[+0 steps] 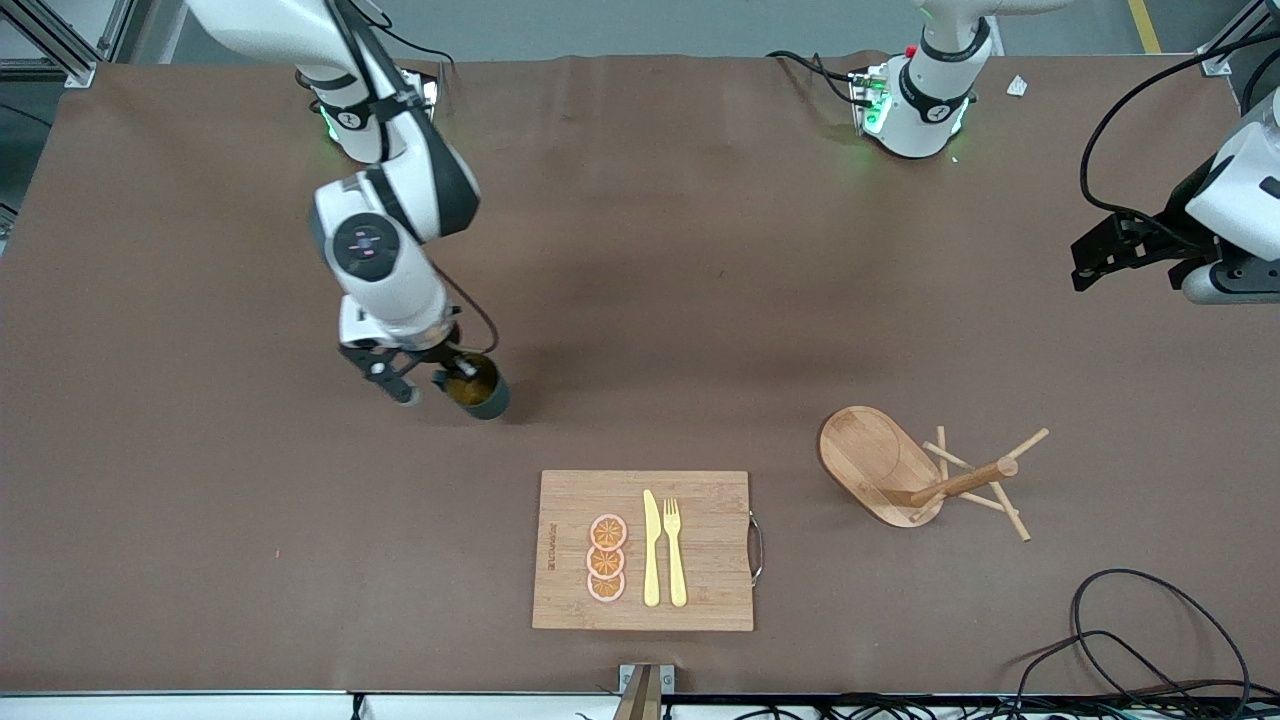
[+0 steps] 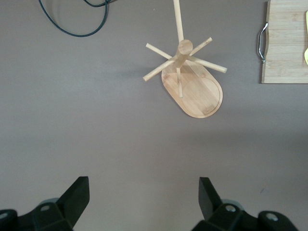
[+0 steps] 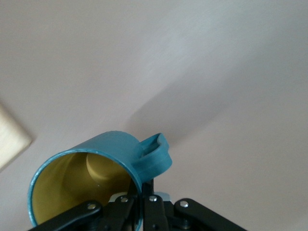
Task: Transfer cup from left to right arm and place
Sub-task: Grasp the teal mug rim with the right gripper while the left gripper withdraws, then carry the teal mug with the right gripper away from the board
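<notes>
The cup [image 1: 480,388] is dark teal with a mustard-yellow inside. It hangs tilted, low over the table toward the right arm's end. My right gripper [image 1: 441,381] is shut on the cup's rim wall beside the handle. In the right wrist view the cup [image 3: 103,159] shows its open mouth and handle, with one finger inside and one outside the wall at my right gripper [image 3: 143,191]. My left gripper [image 1: 1095,258] waits open and empty, up in the air at the left arm's end of the table. In the left wrist view its fingers stand wide apart around the gripper's middle [image 2: 143,186].
A wooden peg rack [image 1: 885,462] stands upright on the table and also shows in the left wrist view [image 2: 192,89]. A wooden cutting board [image 1: 570,570] holds three orange slices [image 1: 606,558], a yellow knife [image 1: 651,548] and a fork [image 1: 675,550]. Black cables [image 1: 1150,640] lie at the near corner.
</notes>
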Available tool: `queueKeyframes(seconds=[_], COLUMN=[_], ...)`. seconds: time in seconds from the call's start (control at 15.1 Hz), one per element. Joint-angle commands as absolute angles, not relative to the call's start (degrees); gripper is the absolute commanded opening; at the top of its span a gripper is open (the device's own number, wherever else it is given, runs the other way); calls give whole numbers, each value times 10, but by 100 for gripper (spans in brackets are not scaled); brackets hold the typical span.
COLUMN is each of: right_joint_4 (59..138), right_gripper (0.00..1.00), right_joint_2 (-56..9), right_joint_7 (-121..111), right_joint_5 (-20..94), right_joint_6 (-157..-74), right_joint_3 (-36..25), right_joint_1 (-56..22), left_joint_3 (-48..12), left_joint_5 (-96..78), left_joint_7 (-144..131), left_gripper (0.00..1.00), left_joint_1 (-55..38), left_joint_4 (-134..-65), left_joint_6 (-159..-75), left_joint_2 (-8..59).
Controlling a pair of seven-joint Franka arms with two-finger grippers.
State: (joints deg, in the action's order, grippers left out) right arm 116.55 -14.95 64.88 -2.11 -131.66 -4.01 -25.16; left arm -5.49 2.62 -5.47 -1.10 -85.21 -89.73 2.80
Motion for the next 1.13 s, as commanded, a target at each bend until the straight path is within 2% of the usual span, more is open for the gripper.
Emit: queueKeyframes(seconds=[0.0,0.6,0.93,1.06], right_joint_4=[1234,1301,1316,1332], right_gripper=[0,0,0,0], right_joint_2=[-97,-61,-62,-65], right_joint_7=[625,362,249,223], right_joint_5=[-32,-26,-25,-25], right_joint_6=[-1338,-1354,-1356,-1385], right_joint_3=[-27,-25,-25,-25], right_joint_1=[-197,-12,54,68], left_joint_3=[-58,-58,-58,-58], left_joint_5=[21,22,26,26], left_joint_7=[-40,-40,-36,-36], left_gripper=[100,100,100,100], left_joint_1=[-4,-6,-4,-4], left_joint_4=[-856,-857,-857,-857], left_joint_6=[-896,-902,-902,-902], left_joint_2=[18,18,18,18])
